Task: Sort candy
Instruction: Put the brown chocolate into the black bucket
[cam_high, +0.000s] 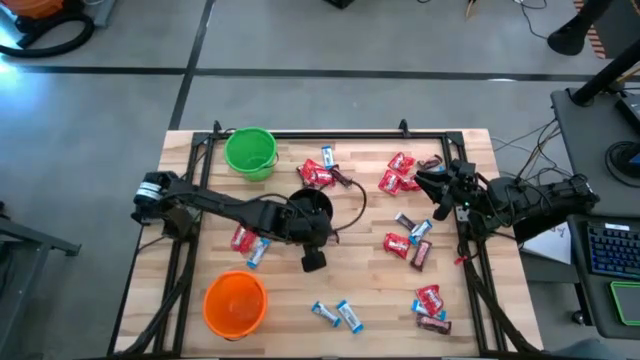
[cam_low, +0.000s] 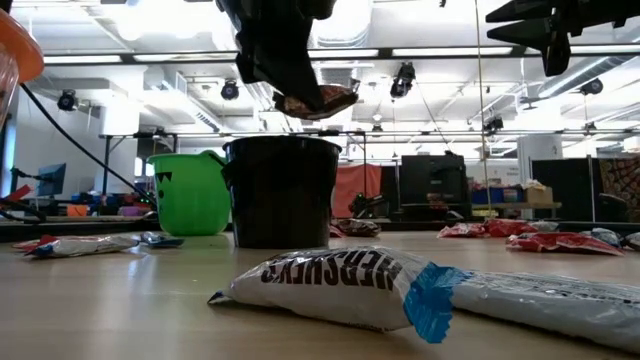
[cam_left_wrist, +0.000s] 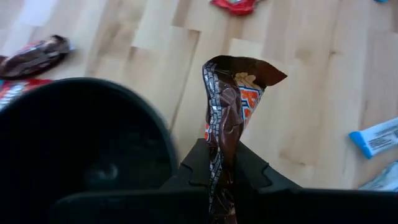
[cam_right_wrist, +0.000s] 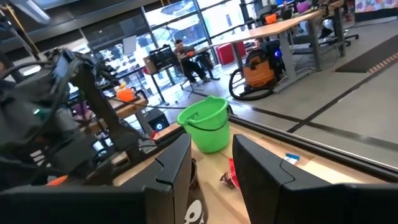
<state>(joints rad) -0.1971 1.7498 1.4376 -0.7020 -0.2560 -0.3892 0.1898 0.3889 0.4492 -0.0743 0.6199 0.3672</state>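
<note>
My left gripper (cam_left_wrist: 222, 171) is shut on a dark brown candy with orange print (cam_left_wrist: 230, 99). In the low view the gripper (cam_low: 300, 92) hangs just above the black cup (cam_low: 280, 190), and the candy (cam_low: 318, 101) juts out over the cup's rim. In the high view the gripper (cam_high: 320, 235) is by the near side of the black cup (cam_high: 311, 205). My right gripper (cam_high: 438, 186) waits open at the table's right edge, level, with nothing between its fingers (cam_right_wrist: 211, 168). More candy lies flat on the table: red (cam_high: 316, 175), blue-and-white (cam_high: 338, 315), brown (cam_high: 421, 254). My left gripper pinches one end of the brown candy's wrapper (cam_left_wrist: 219, 155) between its two fingers. The fingers slant downward. The rest of the candy sticks out past the fingertips, creased along its length, lifted clear of the table and above the cup's rim.
A green cup (cam_high: 250, 152) stands at the far left and an orange cup (cam_high: 235, 303) at the near left. A blue-and-white candy (cam_low: 400, 290) lies close to the low camera. A black frame (cam_high: 330, 133) edges the wooden table. Red candy clusters at the far right (cam_high: 398, 175).
</note>
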